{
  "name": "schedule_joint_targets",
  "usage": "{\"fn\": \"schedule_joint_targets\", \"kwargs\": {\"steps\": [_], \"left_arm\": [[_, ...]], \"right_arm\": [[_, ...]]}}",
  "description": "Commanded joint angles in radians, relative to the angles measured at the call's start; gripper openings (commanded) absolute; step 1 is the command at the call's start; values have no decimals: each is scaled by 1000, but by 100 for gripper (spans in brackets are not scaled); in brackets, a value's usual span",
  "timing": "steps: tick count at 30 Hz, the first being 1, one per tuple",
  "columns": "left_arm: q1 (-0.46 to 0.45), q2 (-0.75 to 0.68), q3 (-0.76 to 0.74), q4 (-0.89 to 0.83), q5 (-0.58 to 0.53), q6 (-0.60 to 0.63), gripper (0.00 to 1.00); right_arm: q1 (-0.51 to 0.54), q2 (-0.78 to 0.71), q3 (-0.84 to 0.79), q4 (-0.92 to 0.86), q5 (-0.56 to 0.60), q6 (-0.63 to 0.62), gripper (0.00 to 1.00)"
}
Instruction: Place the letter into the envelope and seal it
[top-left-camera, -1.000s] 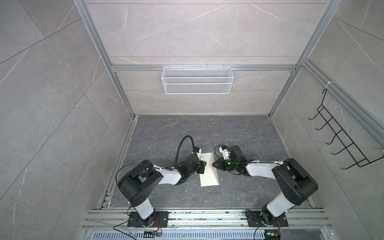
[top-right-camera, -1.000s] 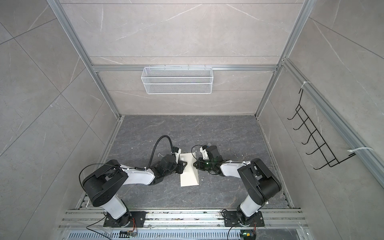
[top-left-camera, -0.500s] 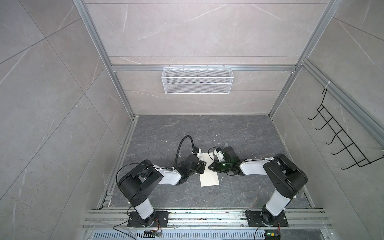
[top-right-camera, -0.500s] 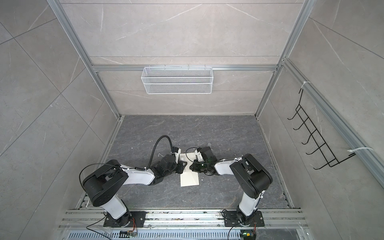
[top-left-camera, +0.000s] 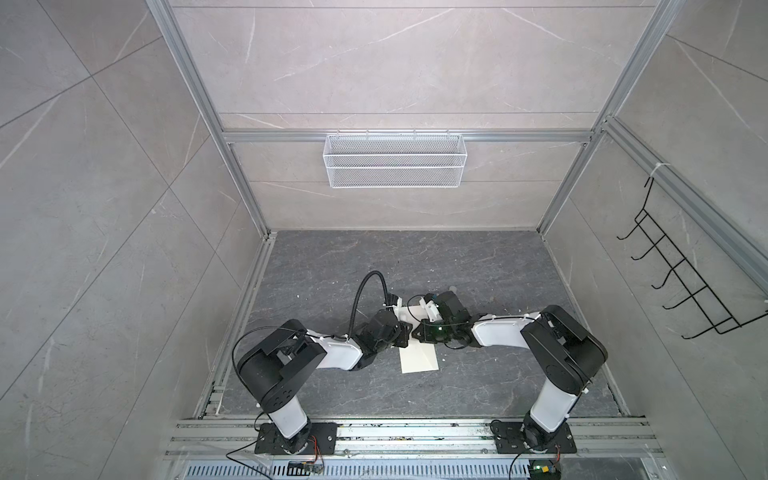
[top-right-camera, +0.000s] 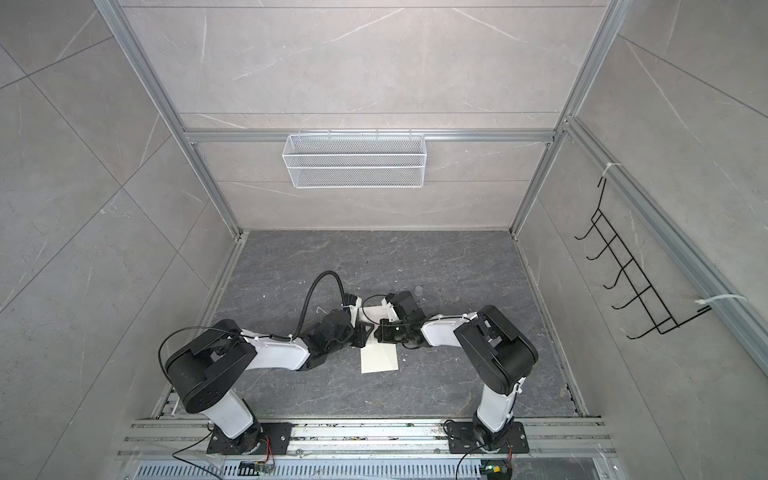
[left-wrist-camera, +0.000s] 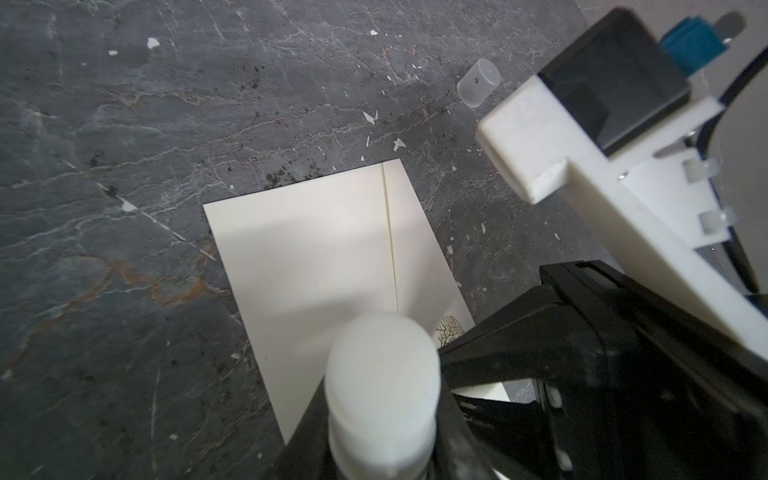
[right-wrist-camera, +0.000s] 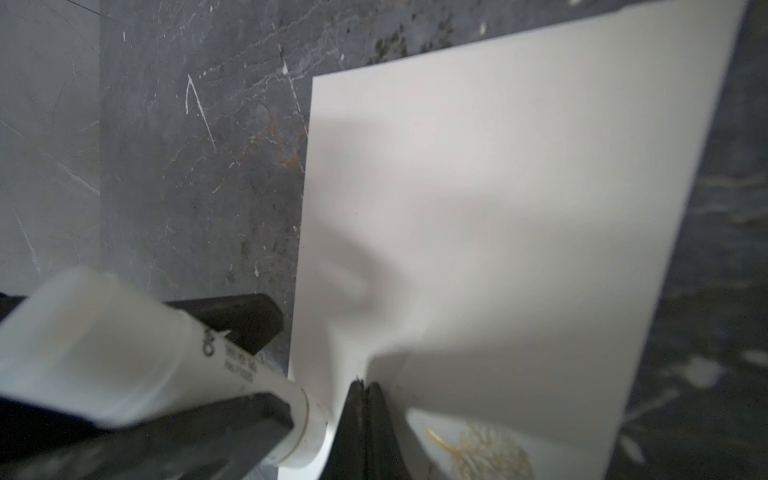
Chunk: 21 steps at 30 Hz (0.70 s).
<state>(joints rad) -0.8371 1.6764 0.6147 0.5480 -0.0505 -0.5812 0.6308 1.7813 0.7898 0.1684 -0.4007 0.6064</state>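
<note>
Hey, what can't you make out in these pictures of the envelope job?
Letter: seen in no view; whether it sits inside the envelope cannot be told.
Envelope's far part: both top views, covered by left gripper and right gripper.
Tube tip: right wrist view, partly behind the shut jaws; left wrist view, behind the tube's own blurred end.
Tube print: right wrist view, blurred.
</note>
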Motion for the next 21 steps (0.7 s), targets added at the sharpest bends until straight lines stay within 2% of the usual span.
{"fn": "schedule_joint_targets", "kwargs": {"steps": [1, 8, 17, 21], "left_arm": [[1, 1, 16, 10, -1, -8, 0], [1, 13, 17, 11, -6, -9, 0], [2, 11, 16, 10, -11, -11, 0], [2, 11, 16, 11, -14, -11, 0]], "right_arm": [[13, 29, 4, -110, 52, -33, 0], [16, -23, 8, -139, 61, -47, 0], [17, -210, -6, -154, 88, -59, 0], [16, -223, -3, -188, 114, -72, 0]]}}
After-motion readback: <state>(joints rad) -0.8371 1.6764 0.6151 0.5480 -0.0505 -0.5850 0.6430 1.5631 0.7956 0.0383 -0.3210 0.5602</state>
